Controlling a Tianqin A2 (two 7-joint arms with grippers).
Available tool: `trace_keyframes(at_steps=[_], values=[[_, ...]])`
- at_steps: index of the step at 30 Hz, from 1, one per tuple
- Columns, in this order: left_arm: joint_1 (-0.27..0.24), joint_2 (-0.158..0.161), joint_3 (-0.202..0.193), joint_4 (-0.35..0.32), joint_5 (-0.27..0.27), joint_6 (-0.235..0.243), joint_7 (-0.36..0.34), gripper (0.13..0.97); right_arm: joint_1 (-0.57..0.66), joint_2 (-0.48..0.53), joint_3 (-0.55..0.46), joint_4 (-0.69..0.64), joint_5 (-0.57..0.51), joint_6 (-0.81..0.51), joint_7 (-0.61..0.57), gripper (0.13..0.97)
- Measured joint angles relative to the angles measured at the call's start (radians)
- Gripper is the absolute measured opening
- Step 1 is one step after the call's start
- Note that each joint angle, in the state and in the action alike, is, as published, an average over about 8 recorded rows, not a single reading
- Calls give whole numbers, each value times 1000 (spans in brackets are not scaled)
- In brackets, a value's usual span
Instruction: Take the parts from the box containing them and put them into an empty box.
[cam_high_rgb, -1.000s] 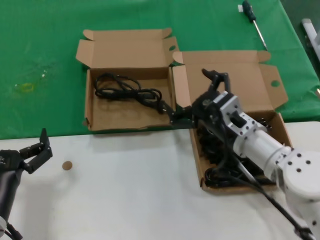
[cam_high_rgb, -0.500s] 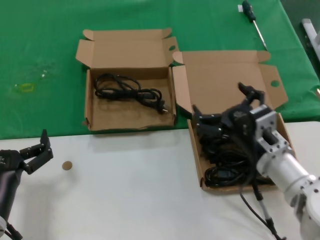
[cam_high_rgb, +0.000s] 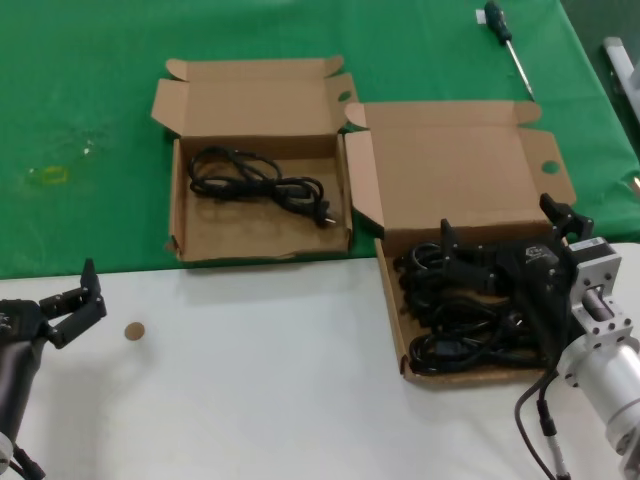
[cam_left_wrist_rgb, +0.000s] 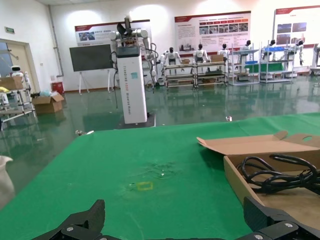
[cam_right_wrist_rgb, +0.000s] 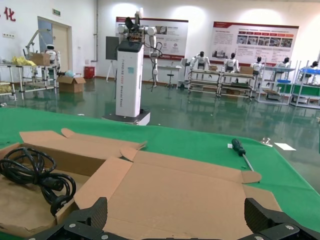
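Black cords (cam_high_rgb: 460, 310) lie heaped in the shallow box (cam_high_rgb: 392, 300) at the robot's right; one cord (cam_high_rgb: 255, 178) already rests in the smaller box (cam_high_rgb: 180, 235) just beside it. The right claw (cam_high_rgb: 508, 240) hovers over the heap, fingers spread wide, grasping nothing. Judged from this, the step in hand is drawing the right arm back to rest after leaving the cord: the next move calls for keeping the right claw still where it is, open. The left claw (cam_high_rgb: 70, 300) waits released above the white surface (cam_high_rgb: 250, 380), well apart.
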Motion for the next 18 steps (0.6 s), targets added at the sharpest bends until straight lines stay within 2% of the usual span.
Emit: trace_keyframes(at_steps=[18], values=[[0,0,0,0,0,0,0,966,-4,0,2,3,2,3,1,966]])
